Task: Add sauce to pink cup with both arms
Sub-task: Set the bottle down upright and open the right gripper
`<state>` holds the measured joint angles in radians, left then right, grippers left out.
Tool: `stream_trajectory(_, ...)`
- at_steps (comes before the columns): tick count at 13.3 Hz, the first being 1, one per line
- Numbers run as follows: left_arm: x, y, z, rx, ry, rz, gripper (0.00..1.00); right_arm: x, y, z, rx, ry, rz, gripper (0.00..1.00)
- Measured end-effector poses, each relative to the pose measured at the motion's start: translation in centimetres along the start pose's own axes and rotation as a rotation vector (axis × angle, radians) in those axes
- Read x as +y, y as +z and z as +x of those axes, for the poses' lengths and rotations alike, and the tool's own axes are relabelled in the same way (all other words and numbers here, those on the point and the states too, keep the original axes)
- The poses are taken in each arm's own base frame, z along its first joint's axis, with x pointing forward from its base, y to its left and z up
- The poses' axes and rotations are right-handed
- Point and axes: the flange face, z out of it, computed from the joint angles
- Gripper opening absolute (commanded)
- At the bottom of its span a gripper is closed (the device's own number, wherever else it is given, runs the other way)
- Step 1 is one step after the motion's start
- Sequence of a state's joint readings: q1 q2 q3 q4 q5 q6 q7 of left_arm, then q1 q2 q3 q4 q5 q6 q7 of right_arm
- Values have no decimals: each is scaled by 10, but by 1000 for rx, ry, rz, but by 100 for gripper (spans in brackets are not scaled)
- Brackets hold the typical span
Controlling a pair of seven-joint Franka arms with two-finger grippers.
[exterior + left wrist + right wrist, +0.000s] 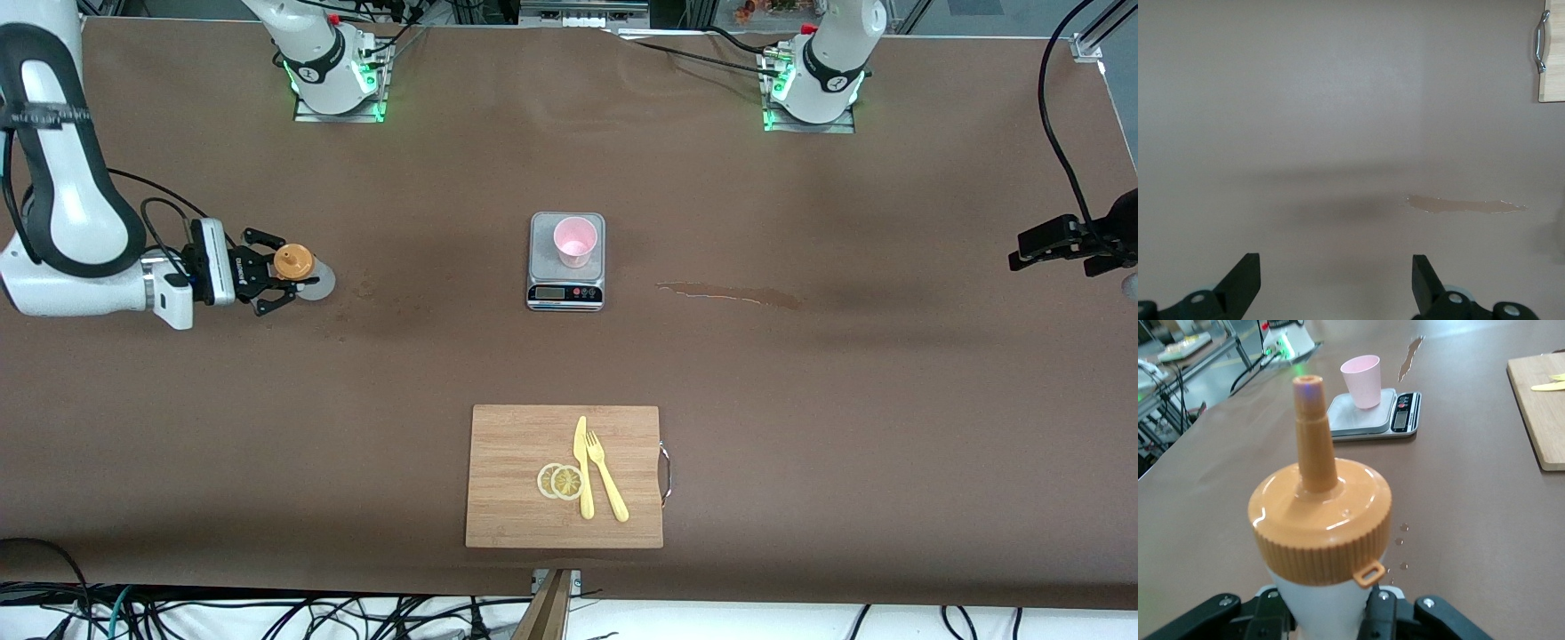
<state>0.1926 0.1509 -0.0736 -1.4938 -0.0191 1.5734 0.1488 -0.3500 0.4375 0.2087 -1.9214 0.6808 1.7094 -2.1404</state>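
Brown table [800, 400] | pink cup [574, 241] on scale [566, 260] for weighing | right gripper [277, 277] clamps sauce [294, 264] upright, about to release it | left gripper [1067, 242] waits, jaws wide, empty

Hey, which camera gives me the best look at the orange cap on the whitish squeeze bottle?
The right wrist view: the ribbed orange nozzle cap fills the frame from close up, on the whitish squeeze bottle clamped in the right gripper. The front view shows the cap only small, from above. The left wrist view misses it entirely.
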Motion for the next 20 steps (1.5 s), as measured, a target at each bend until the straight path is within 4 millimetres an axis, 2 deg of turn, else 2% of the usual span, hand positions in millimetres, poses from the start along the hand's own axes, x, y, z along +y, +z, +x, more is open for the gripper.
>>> stream_trajectory(3, 0, 0, 0, 0, 0, 0, 100, 6, 31, -47, 93, -22, 9, 0)
stream_trajectory(5, 0, 0, 0, 0, 0, 0, 100, 7, 41, -63, 114, -17, 17, 6)
stream_trajectory(6, 0, 0, 0, 0, 0, 0, 100, 7, 43, -67, 120, -16, 18, 16)
stream_trajectory(7, 0, 0, 0, 0, 0, 0, 100, 8, 45, -70, 123, -17, 19, 48)
stream_trajectory(9, 0, 0, 0, 0, 0, 0, 100, 9, 46, -73, 126, -15, 19, 100)
stream_trajectory(16, 0, 0, 0, 0, 0, 0, 100, 8, 36, -80, 128, -7, -3, 100)
stream_trajectory(20, 0, 0, 0, 0, -1, 0, 100, 10, -2, -79, 68, -36, -32, 100)
